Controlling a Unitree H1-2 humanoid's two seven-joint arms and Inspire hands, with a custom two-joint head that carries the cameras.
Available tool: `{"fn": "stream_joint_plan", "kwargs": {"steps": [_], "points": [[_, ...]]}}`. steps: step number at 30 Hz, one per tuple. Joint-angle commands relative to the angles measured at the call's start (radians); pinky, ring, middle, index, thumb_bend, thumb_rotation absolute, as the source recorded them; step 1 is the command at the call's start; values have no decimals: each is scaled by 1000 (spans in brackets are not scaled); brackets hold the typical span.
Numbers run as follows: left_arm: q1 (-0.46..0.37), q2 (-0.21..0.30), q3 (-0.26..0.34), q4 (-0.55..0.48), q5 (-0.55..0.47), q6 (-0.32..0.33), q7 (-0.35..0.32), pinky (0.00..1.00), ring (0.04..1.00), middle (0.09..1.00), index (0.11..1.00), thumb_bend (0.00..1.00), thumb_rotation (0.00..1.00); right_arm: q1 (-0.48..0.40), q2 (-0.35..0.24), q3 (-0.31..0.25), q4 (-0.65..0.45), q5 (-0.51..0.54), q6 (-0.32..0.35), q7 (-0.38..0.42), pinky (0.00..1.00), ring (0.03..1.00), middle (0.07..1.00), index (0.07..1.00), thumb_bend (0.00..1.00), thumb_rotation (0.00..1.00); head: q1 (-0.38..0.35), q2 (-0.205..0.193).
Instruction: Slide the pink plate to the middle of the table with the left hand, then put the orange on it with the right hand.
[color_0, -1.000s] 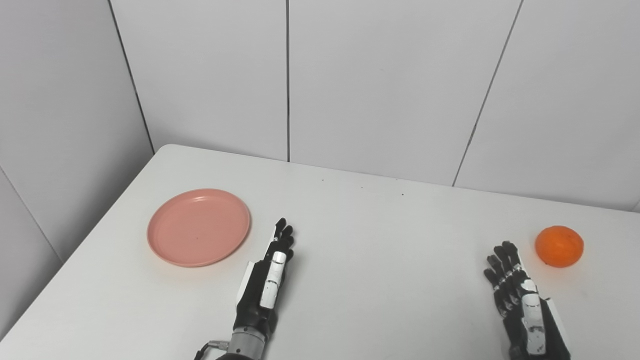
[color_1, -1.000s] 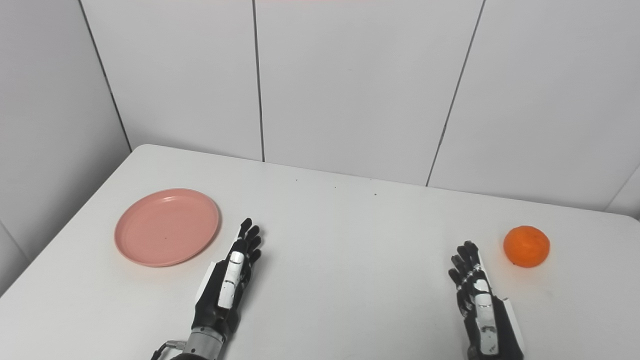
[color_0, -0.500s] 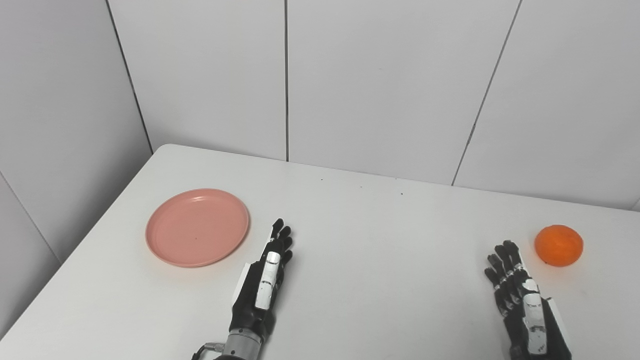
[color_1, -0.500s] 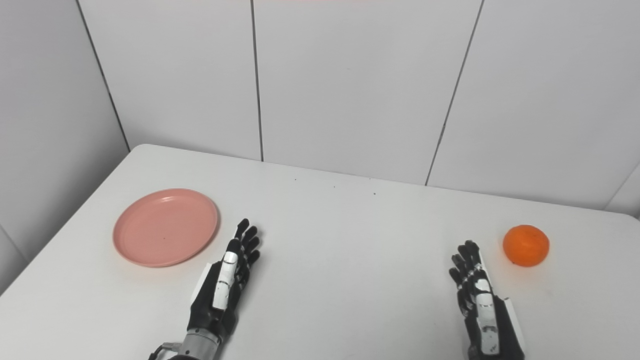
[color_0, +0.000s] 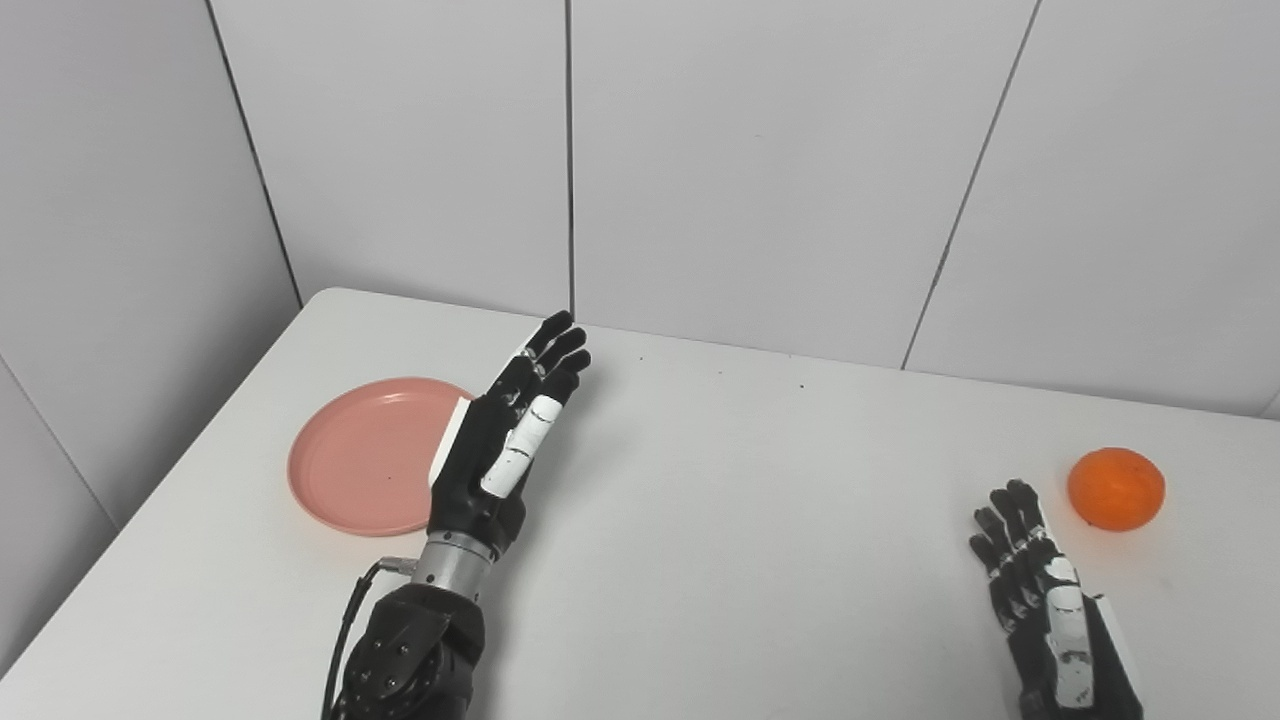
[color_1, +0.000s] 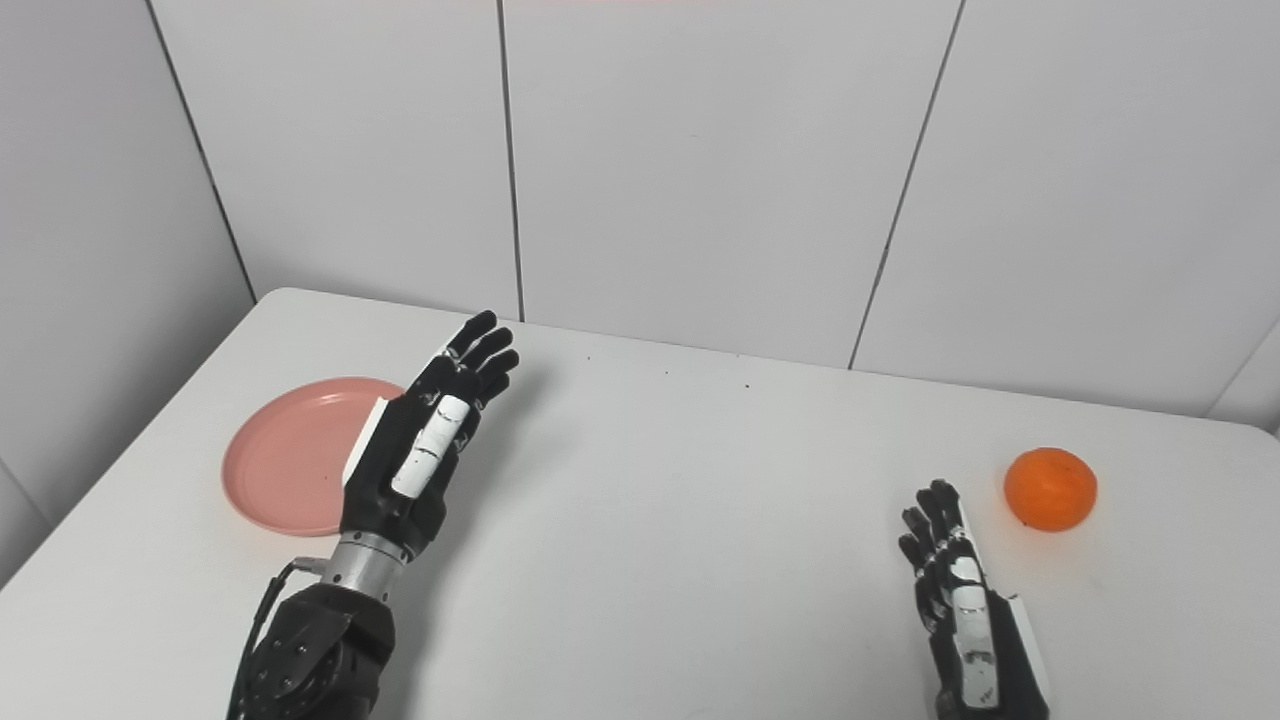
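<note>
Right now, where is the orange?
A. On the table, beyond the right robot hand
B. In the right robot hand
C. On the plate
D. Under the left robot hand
A. The orange sits on the bare table, just past the open right robot hand, far from the plate.

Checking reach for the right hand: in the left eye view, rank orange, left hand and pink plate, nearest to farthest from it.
From the right hand, at the near right edge:
1. orange, just beyond it to the right, apart from its fingers.
2. left hand, raised left of the table's middle.
3. pink plate, far left, its right edge hidden behind the left hand.
</note>
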Motion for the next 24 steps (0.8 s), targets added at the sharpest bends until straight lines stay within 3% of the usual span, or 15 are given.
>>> {"fn": "stream_joint_plan", "kwargs": {"steps": [1, 5, 9, 16, 21, 24], "points": [[-72, 55, 17, -38, -30, -6, -33, 923, 886, 881, 842, 791, 656, 60, 18, 4, 106, -4, -40, 6, 1000, 987, 1000, 1000, 664, 1000, 0, 1], [-120, 133, 47, -15, -71, -10, -76, 838, 856, 840, 818, 837, 657, 57, 24, 3, 114, -8, -45, 3, 1000, 981, 1000, 1000, 664, 1000, -10, 1], [-168, 196, 94, 30, -130, -29, -110, 847, 836, 826, 813, 824, 648, 62, 34, 6, 99, -14, -33, -4, 1000, 977, 1000, 1000, 670, 1000, -18, 6], [-230, 274, 151, 51, -175, -7, -124, 814, 880, 870, 839, 798, 583, 71, 47, 10, 78, -26, -26, -12, 979, 966, 993, 998, 665, 1000, -31, 16], [-260, 333, 189, 139, -193, -54, -169, 794, 879, 892, 861, 779, 585, 73, 58, 10, 74, -30, -24, -23, 970, 960, 983, 986, 666, 1000, -37, 19], [-274, 365, 206, 200, -182, -79, -181, 837, 886, 912, 884, 796, 599, 72, 60, 11, 73, -33, -26, -26, 961, 954, 977, 981, 673, 1000, -41, 21]]}}
